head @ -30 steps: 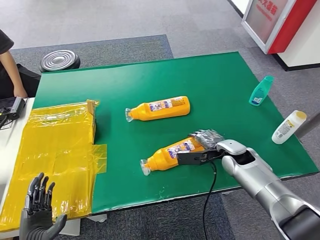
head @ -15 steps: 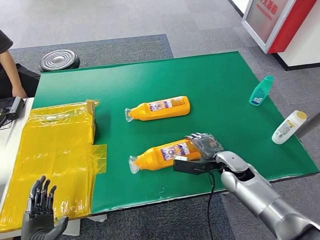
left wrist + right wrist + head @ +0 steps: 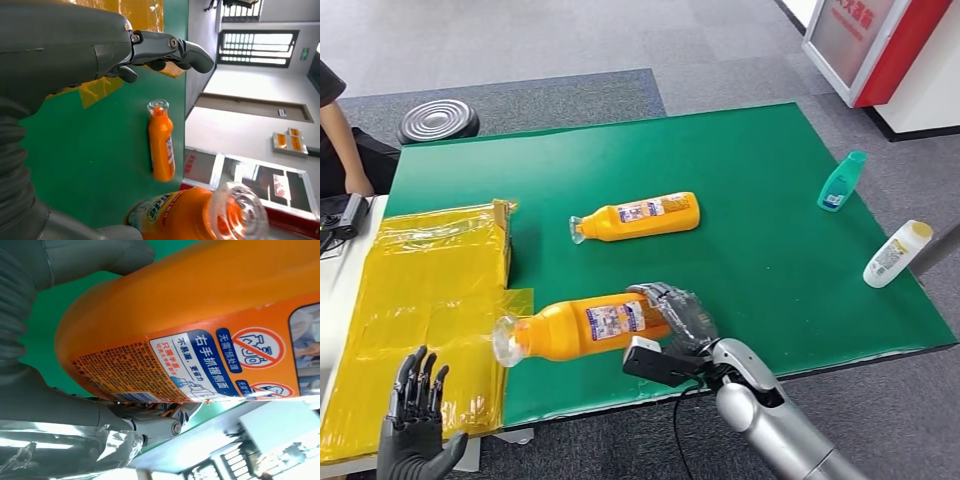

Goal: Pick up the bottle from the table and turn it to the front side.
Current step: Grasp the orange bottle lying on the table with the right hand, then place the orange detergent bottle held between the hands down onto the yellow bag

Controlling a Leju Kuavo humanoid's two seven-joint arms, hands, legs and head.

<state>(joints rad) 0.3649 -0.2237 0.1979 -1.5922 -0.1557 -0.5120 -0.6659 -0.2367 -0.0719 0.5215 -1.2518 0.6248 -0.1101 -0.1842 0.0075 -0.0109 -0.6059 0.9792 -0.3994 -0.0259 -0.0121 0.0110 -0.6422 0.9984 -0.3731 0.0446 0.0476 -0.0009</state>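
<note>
I am holding an orange bottle (image 3: 580, 328) in the right robot hand (image 3: 675, 318), fingers wrapped around its base end. The bottle is lying level above the near edge of the green tabletop (image 3: 743, 190), its clear cap end (image 3: 505, 342) pointing left toward the yellow plastic sheet (image 3: 426, 300). The left robot hand (image 3: 416, 420) is hovering open at the near left, fingers spread, holding nothing. A second orange bottle (image 3: 637, 217) is lying farther back on the tabletop. To turn the held bottle well, I am judging that I should roll the wrist slowly, keep the grip firm on the base, and watch the printed label (image 3: 211, 365) close to the wrist camera.
</note>
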